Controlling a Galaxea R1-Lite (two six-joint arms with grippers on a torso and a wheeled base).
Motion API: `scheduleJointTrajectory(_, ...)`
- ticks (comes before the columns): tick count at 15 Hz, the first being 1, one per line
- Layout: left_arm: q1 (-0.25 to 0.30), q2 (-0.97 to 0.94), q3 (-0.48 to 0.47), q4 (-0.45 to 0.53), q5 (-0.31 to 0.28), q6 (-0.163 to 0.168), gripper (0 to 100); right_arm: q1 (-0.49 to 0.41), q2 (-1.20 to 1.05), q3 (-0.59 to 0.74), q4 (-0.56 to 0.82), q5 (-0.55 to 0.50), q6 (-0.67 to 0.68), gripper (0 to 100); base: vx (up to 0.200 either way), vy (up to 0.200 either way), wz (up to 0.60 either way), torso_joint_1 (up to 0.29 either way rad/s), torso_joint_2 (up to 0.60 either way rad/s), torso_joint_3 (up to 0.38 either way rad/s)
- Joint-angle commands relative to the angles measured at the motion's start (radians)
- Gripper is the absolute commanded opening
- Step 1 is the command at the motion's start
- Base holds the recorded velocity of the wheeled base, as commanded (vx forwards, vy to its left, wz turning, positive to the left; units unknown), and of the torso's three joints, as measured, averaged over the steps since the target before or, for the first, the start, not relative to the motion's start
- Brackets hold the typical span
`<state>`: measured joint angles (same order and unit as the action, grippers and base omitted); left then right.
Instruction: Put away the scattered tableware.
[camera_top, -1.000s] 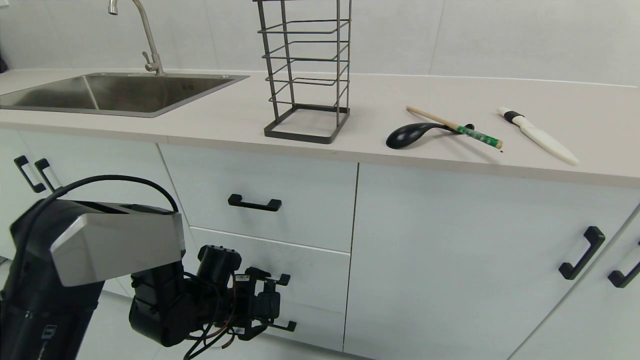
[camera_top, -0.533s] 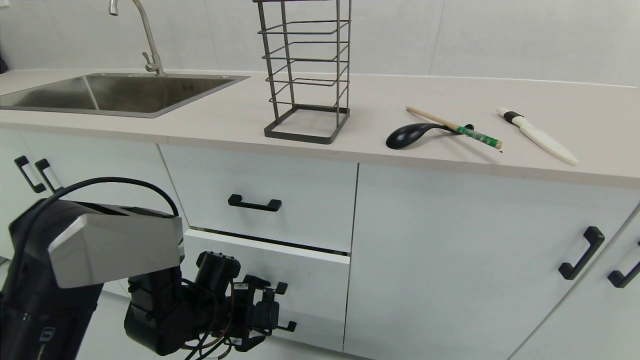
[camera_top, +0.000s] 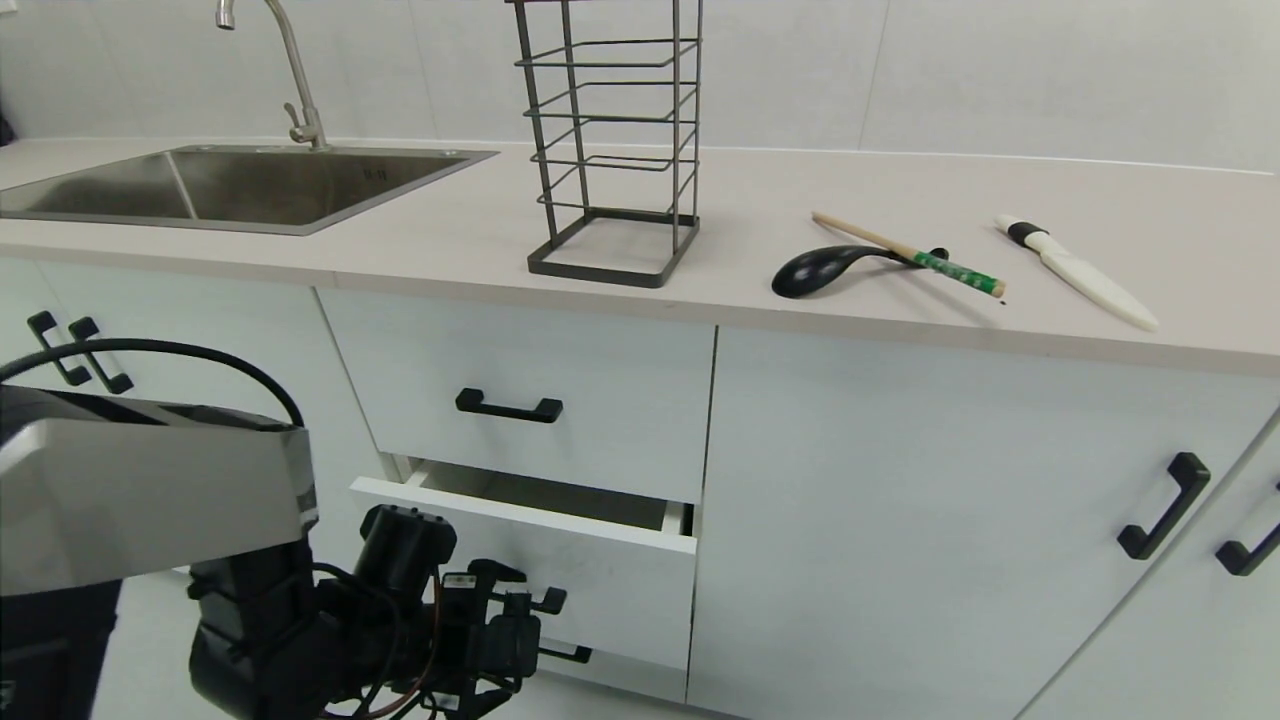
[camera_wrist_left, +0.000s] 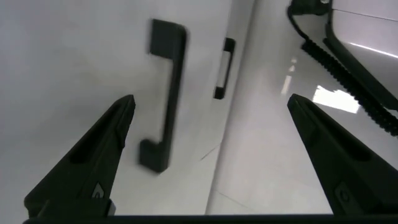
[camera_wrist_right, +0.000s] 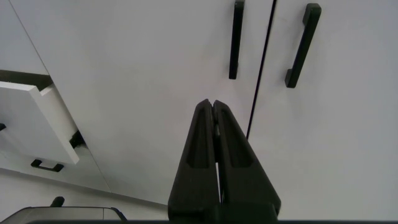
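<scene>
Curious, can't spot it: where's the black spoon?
Head view: the spoon lies on the counter, right of the rack, crossed by a chopstick, with the knife farther right.

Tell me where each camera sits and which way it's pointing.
Head view: on the head, facing forward and down at the countertop; the left gripper shows low on the left.
Left wrist view: on the left wrist, facing a black handle on a white front; its open fingers frame it.
Right wrist view: on the right wrist, facing cabinet doors; the shut right gripper shows.
Head and right wrist share the part-open lower drawer.
</scene>
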<state>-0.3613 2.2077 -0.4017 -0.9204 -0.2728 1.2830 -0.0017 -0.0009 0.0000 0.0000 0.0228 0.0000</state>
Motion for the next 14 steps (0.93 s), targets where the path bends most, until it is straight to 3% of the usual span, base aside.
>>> scheduleJointTrajectory(1,0.001,-0.279,0.15,0.005,0.009,-0.022,100,0.0,0.001,0.0,0.0,0.0,0.0,0,0.0,0.0,0.0,0.0,0.0,0.0)
scheduleJointTrajectory(3,-0.019,-0.45,0.216,0.029,0.012,-0.06,100,0.0,0.001,0.0,0.0,0.0,0.0,0,0.0,0.0,0.0,0.0,0.0,0.0)
scheduleJointTrajectory(6,-0.048,-0.6,0.199,0.106,0.038,-0.22,100,0.0,0.001,0.0,0.0,0.0,0.0,0,0.0,0.0,0.0,0.0,0.0,0.0)
scheduleJointTrajectory(7,-0.048,-0.574,0.169,0.098,0.047,-0.237,100,0.0,0.001,0.0,0.0,0.0,0.0,0,0.0,0.0,0.0,0.0,0.0,0.0)
scheduleJointTrajectory(9,-0.045,-0.505,0.107,0.095,0.049,-0.237,100,0.0,0.001,0.0,0.0,0.0,0.0,0,0.0,0.0,0.0,0.0,0.0,0.0)
scheduleJointTrajectory(10,-0.048,-0.413,0.024,0.095,0.049,-0.234,100,0.0,0.001,0.0,0.0,0.0,0.0,0,0.0,0.0,0.0,0.0,0.0,0.0)
scheduleJointTrajectory(14,-0.048,-0.195,-0.086,0.095,0.049,-0.231,100,0.0,0.001,0.0,0.0,0.0,0.0,0,0.0,0.0,0.0,0.0,0.0,0.0)
